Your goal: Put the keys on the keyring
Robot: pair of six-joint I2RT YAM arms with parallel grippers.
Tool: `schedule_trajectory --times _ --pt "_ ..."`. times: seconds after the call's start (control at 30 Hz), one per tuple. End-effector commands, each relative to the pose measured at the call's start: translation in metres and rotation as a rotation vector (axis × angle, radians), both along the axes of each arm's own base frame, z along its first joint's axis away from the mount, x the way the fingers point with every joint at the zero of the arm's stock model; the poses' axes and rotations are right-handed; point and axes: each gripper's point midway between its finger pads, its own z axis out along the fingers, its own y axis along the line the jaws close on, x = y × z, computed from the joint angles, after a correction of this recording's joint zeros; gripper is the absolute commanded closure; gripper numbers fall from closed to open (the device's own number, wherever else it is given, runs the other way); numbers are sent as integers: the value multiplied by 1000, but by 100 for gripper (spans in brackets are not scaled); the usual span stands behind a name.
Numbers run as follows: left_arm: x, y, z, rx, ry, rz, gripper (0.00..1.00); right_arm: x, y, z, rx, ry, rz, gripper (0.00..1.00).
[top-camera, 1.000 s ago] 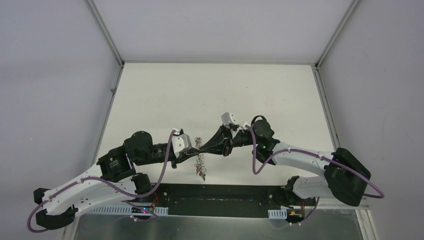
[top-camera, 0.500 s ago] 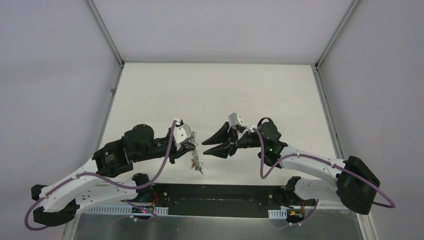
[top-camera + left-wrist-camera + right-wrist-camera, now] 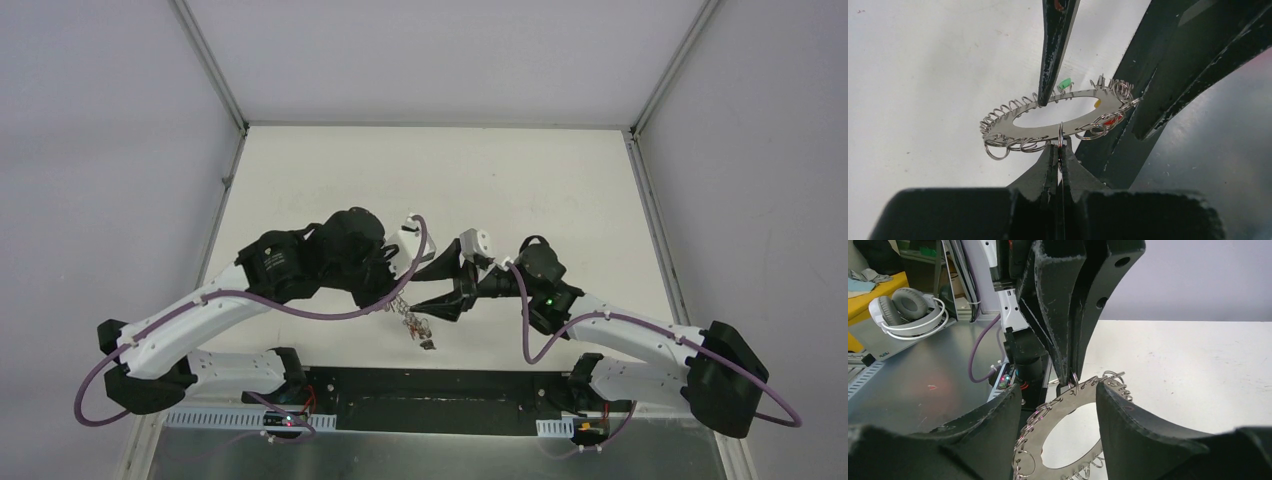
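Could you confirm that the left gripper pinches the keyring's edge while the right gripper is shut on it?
No: the right gripper is open, jaws either side of the keyring, as the right wrist view shows. The left gripper does pinch its edge.

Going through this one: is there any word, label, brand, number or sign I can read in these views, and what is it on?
No text can be read in any view.
The green key tag by the keyring: no print visible, too small to tell.
The headphones at the left of the right wrist view: no brand mark legible.
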Motion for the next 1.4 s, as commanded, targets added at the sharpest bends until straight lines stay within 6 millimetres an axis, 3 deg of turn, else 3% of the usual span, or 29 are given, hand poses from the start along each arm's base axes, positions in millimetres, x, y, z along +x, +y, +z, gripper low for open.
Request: schedule_trajectory --times 0.0,0.57,0.87,1.0,1.37 --pt "-9 3 16 33 60 2 100 5 3 9 34 -35 -20 43" --pt "-13 2 11 119 114 -27 100 2 21 9 88 28 70 76" --pt "-10 0 10 116 106 -24 100 -2 26 9 113 67 118 80" --pt "-9 -1 12 107 100 -25 100 -4 28 8 114 71 135 90" --pt "-9 -5 12 90 100 -31 100 -4 31 8 111 77 149 86"
